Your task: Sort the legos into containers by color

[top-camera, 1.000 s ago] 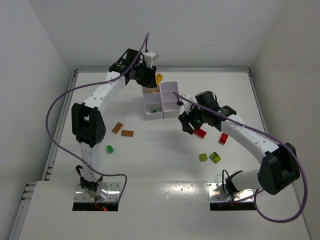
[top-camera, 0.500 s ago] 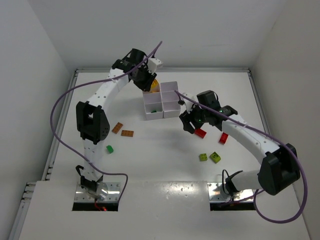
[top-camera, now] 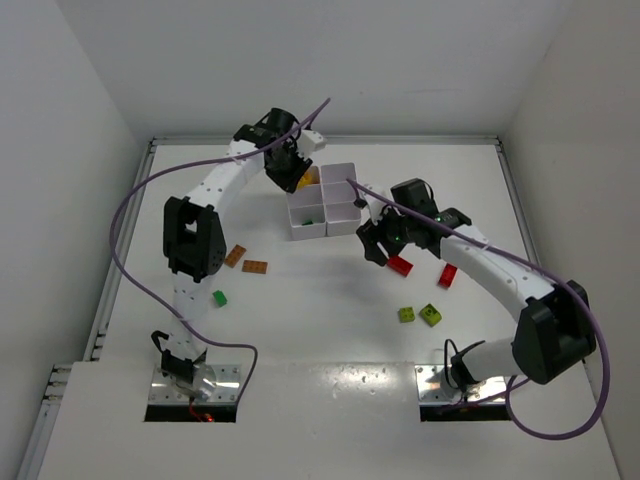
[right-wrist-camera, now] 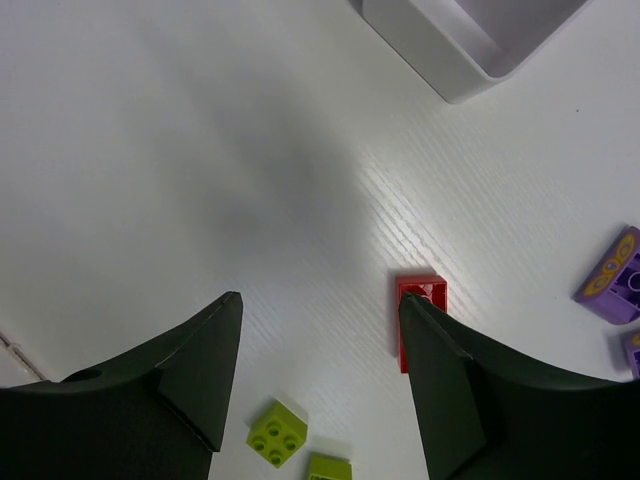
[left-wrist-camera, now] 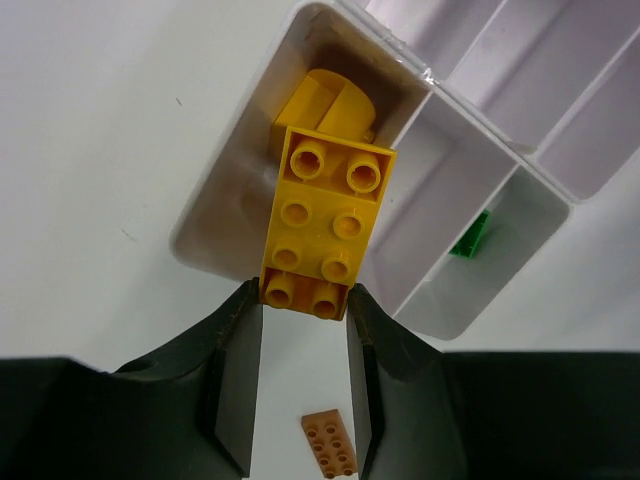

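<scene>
My left gripper (top-camera: 293, 177) hangs over the far left compartment of the white tray (top-camera: 345, 210). In the left wrist view it (left-wrist-camera: 305, 295) is shut on the end of a yellow brick (left-wrist-camera: 322, 220). The brick is held above that compartment (left-wrist-camera: 215, 215), where another yellow piece (left-wrist-camera: 335, 100) lies. A green brick (left-wrist-camera: 470, 238) lies in the near left compartment. My right gripper (top-camera: 385, 245) is open and empty above the table. A red brick (right-wrist-camera: 420, 300) lies at its right fingertip and also shows in the top view (top-camera: 401, 265).
On the table lie a second red brick (top-camera: 446, 276), two lime bricks (top-camera: 407, 314) (top-camera: 431, 314), two orange bricks (top-camera: 235, 256) (top-camera: 255, 267) and a green brick (top-camera: 219, 298). Purple bricks (right-wrist-camera: 612, 275) show at the right edge of the right wrist view.
My left gripper has come down and nearer with the yellow brick, to above the tray's far left compartment. My right gripper has hardly moved.
</scene>
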Controlling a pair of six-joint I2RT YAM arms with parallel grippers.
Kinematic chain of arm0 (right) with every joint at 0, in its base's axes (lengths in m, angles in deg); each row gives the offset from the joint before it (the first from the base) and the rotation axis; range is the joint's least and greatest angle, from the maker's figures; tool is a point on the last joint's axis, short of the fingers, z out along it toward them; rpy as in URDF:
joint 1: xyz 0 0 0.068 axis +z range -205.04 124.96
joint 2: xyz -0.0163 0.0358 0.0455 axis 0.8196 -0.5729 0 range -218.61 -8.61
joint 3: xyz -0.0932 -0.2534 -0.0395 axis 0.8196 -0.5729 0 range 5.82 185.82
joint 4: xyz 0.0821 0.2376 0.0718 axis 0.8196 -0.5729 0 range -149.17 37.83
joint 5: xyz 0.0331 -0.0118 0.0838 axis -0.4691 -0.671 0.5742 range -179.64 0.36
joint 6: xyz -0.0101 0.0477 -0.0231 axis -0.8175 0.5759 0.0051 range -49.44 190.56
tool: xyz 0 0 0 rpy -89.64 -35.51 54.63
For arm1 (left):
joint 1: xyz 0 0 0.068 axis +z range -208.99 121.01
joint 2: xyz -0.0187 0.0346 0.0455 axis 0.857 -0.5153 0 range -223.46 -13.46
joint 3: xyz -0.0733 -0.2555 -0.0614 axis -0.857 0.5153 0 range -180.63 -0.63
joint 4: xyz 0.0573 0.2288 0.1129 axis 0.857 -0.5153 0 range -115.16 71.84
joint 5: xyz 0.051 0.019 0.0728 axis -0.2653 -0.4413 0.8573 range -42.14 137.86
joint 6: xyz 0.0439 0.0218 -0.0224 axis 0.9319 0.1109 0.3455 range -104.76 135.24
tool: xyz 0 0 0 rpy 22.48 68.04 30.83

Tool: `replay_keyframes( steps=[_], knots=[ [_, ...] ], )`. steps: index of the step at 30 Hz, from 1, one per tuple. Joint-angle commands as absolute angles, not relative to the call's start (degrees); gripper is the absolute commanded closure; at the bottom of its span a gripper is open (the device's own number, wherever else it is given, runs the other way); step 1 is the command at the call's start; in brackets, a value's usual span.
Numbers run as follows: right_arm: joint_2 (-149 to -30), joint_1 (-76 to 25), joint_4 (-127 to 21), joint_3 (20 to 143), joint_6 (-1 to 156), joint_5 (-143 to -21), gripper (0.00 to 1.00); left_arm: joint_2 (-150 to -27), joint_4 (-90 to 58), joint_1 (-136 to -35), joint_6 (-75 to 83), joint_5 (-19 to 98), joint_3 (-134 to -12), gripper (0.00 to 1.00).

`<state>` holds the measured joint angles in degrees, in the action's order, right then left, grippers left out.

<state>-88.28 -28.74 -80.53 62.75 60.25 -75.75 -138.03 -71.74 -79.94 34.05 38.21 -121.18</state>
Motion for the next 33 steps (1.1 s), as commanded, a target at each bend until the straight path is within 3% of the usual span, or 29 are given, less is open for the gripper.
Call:
replay_keyframes(
  steps=[1, 12, 13, 17, 18, 23, 25, 30, 33],
  knots=[
    [-88.59, -29.12, -78.63, 66.11, 60.89, -74.79, 0.36, -138.79, -70.81, -80.34, 33.53, 40.47, -123.94, 0.82],
    [-90.78, -29.12, -78.1, 67.17, 60.89, -73.73, 0.36, -139.4, -68.52, -80.34, 32.38, 42.23, -124.99, 0.81],
    [-90.78, -29.12, -78.1, 67.17, 60.89, -73.73, 0.36, -139.4, -68.52, -80.34, 32.38, 42.23, -124.99, 0.78],
    [-91.92, -29.12, -78.1, 68.22, 60.89, -73.73, 0.36, -139.4, -68.0, -80.34, 31.85, 43.38, -124.99, 0.45],
    [-91.93, -29.12, -78.1, 68.22, 60.89, -73.73, 0.36, -139.4, -67.47, -80.34, 31.85, 43.38, -124.99, 0.41],
    [-92.45, -29.12, -78.1, 68.75, 60.89, -73.21, 0.33, -139.4, -66.94, -80.34, 30.81, 42.68, -124.47, 0.3],
    [-92.45, -28.59, -78.1, 68.75, 60.89, -72.42, 0.33, -137.92, -65.89, -79.29, 29.31, 40.75, -123.77, 0.3],
    [-95.25, -25.7, -76.09, 69.8, 58.88, -68.64, 0.33, -125.28, -53.35, -67.97, 11.94, 20.48, -110.27, 0.3],
    [-98.51, -21.92, -73.01, 72.79, 57.73, -68.11, 0.33, -114.32, -40.25, -60.67, -1.17, 18.85, -94.79, 0.3]
  ],
)
